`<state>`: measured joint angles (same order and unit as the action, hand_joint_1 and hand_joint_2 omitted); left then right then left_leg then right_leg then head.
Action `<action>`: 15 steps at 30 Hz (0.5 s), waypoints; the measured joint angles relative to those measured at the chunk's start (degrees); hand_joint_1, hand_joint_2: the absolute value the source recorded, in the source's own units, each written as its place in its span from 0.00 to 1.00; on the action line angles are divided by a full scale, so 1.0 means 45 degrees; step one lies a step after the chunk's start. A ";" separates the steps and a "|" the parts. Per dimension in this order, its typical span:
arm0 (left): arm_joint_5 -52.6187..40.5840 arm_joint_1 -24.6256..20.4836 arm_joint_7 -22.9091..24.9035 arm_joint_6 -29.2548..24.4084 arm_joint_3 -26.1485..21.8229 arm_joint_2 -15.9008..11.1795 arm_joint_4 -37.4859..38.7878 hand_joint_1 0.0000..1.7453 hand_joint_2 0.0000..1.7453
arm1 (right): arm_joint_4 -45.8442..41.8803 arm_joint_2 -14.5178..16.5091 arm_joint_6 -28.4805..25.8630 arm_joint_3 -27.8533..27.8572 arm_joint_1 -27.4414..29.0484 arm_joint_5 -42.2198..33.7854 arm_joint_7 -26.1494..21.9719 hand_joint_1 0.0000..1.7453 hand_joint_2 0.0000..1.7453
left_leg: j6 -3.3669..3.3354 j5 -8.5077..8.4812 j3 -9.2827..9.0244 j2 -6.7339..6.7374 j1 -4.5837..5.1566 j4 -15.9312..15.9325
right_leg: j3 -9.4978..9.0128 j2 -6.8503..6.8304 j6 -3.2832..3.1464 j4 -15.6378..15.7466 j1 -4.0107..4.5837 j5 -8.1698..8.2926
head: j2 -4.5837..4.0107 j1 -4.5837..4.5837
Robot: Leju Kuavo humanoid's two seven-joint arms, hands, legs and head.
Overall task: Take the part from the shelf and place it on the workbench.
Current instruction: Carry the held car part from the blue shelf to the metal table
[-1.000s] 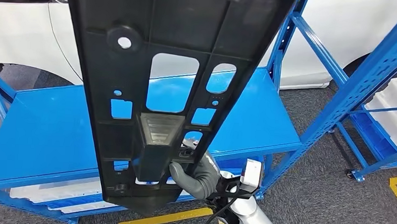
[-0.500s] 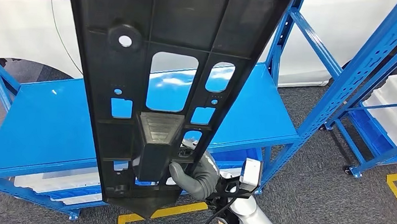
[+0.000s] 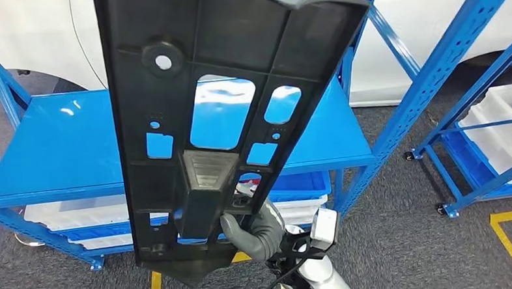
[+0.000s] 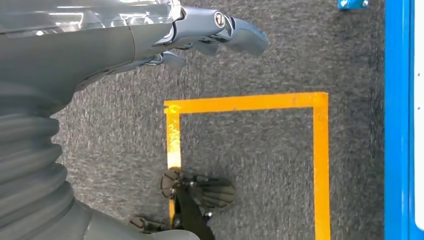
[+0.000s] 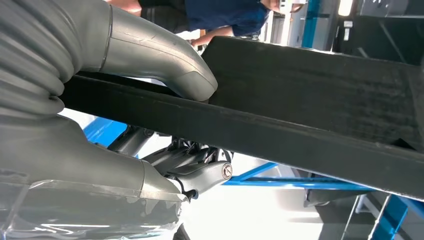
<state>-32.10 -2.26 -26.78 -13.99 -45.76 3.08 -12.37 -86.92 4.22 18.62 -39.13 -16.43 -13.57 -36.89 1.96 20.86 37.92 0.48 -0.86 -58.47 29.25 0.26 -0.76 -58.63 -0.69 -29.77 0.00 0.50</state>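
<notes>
Dark grey speckled carpet (image 3: 398,255) covers the floor, marked with yellow tape lines (image 4: 320,150) forming a rectangle. A blue metal rack (image 3: 58,142) with a glossy flat shelf stands ahead, white plastic bins (image 3: 61,211) stored beneath it. A blue perforated upright post (image 3: 425,93) rises on the right, beside a second blue rack with translucent white trays (image 3: 502,129). A white car body (image 3: 30,37) stands behind.

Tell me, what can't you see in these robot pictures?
- Top of the black part: cut off by the head view's upper edge.
- Blue shelf: its middle hidden behind the part.
- Right hand: its fingers mostly tucked under the part.
- Left hand: thumb partly cut off by the picture's edge.
</notes>
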 joint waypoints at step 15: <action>-0.0134 -0.0053 0.0039 -0.0040 0.0001 -0.0001 0.0000 0.00 1.00 | -0.0001 -0.0027 -0.0703 0.0113 0.0187 0.0118 0.0177 1.00 1.00 | -0.0327 0.1856 -0.2306 -0.0063 0.0128 0.0459 | 0.1758 -0.0056 0.0180 0.0144 0.0071 0.1927 | 0.0000 0.0119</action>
<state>-32.70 -2.50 -26.60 -14.17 -45.76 3.07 -12.37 -86.93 4.10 15.45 -38.62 -15.59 -13.04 -36.10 0.49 29.21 27.54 0.20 -0.29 -56.40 37.16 0.01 0.05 -57.98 -0.37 -21.10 0.00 1.03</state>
